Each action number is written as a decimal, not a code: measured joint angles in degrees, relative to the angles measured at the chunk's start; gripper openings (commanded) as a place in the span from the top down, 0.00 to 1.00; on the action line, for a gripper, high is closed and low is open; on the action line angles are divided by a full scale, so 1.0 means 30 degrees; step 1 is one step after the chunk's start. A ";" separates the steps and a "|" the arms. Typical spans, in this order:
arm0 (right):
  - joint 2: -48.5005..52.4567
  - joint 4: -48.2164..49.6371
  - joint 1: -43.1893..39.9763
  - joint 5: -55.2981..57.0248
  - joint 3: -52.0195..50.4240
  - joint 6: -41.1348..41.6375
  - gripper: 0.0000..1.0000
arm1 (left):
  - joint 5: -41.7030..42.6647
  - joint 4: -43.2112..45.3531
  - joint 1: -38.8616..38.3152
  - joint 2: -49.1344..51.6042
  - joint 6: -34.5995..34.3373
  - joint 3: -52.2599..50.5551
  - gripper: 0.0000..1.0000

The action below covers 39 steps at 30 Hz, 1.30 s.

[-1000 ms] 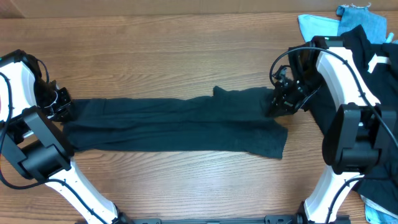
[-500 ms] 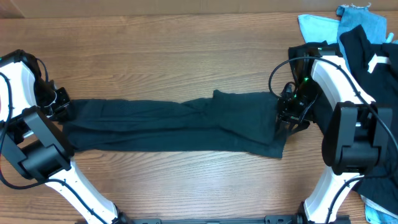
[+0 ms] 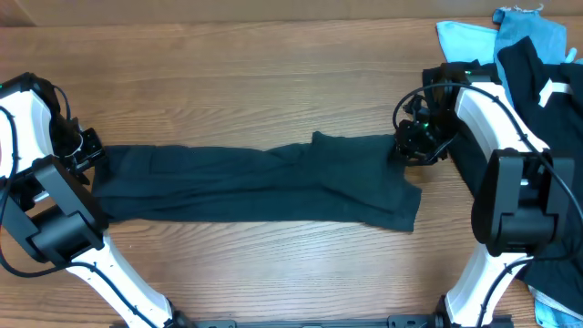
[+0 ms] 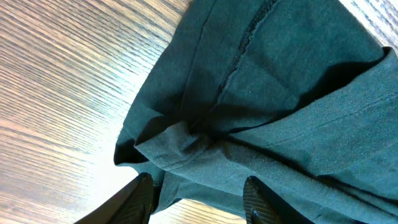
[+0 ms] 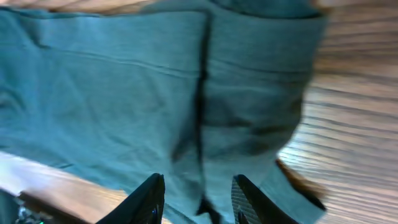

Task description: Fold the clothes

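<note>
A dark T-shirt (image 3: 264, 182) lies folded into a long strip across the wooden table, running left to right. My left gripper (image 3: 91, 150) is at its left end. In the left wrist view its fingers (image 4: 196, 199) are open over the bunched cloth edge (image 4: 280, 93). My right gripper (image 3: 408, 146) is at the strip's right end near the back corner. In the right wrist view its fingers (image 5: 198, 199) are open just above the cloth (image 5: 112, 93), holding nothing.
A pile of black garments (image 3: 547, 100) with a white mark lies at the right edge behind my right arm. Light blue pieces (image 3: 465, 36) lie at the back right corner. Bare wood (image 3: 273, 73) shows behind and in front of the strip.
My right gripper swung toward the front over the strip's right end, then back to the rear corner. The right end of the cloth lies flatter. The left arm has not moved.
</note>
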 measured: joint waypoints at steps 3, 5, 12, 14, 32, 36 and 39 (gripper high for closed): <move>-0.0007 0.0007 0.0000 -0.0838 0.0000 -0.0342 0.61 | 0.0000 0.0007 0.0000 0.0000 0.0000 0.0000 0.51; -0.0007 0.0109 0.0000 -0.1078 0.0000 -0.0437 0.61 | 0.0000 0.0007 0.0000 0.0000 0.0000 0.0000 0.51; 0.0000 0.2171 0.1202 -0.0721 0.0000 -0.0539 0.61 | 0.0000 -0.0051 0.0000 0.0000 0.0000 0.0000 0.51; 0.0000 0.2222 0.1450 0.0211 0.0000 -0.0408 0.62 | 0.0000 -0.0051 0.0000 0.0000 0.0000 0.0000 0.51; 0.0000 0.2433 0.1464 0.3104 0.0000 0.1005 0.69 | 0.0000 -0.0051 0.0000 0.0000 -0.0007 0.0000 0.41; 0.0000 0.2069 0.1464 0.3024 -0.0007 0.1013 0.69 | 0.0000 -0.0036 0.0000 0.0000 -0.0007 0.0000 0.41; -0.0007 0.2812 0.1464 0.2404 -0.0743 0.1027 0.76 | 0.0000 -0.0029 0.0000 0.0000 0.0000 0.0000 0.41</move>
